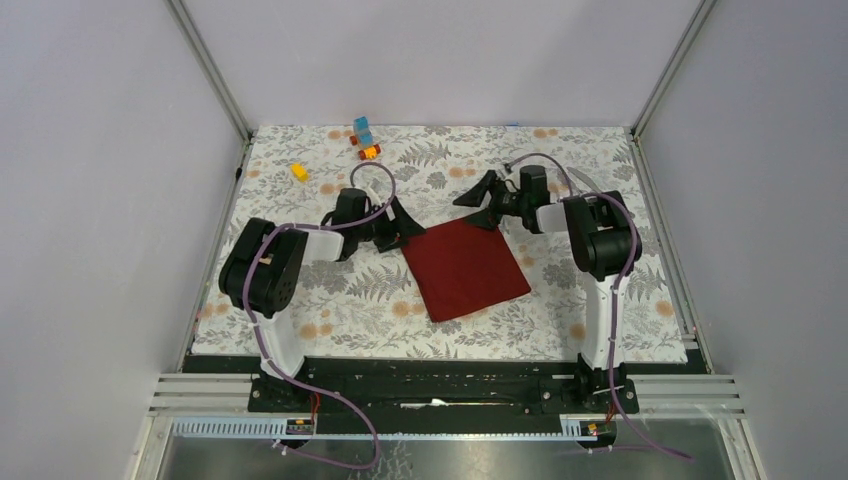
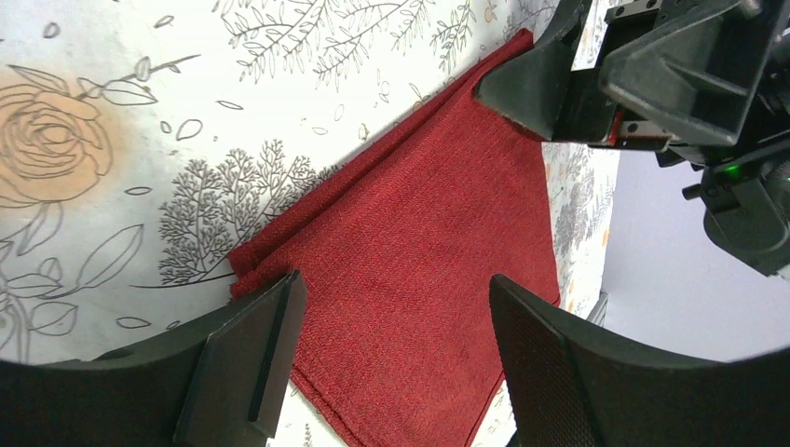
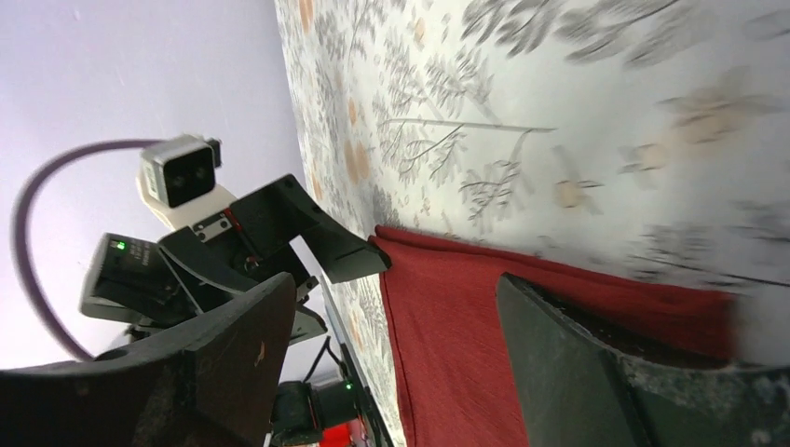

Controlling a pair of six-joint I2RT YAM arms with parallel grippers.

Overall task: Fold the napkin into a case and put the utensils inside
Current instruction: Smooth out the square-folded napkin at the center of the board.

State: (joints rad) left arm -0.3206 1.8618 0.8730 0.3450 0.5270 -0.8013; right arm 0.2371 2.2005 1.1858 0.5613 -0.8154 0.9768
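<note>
I see the napkin (image 1: 465,268) lying flat as a folded dark red square, turned at a slant, in the middle of the bench (image 1: 340,310). My left gripper (image 1: 403,234) is at its far left corner with its fingers spread and the cloth lying loose between them. My right gripper (image 1: 482,203) is released too, straddling the far right corner, and some toy blocks (image 1: 363,138) sit well apart at the far left.
</note>
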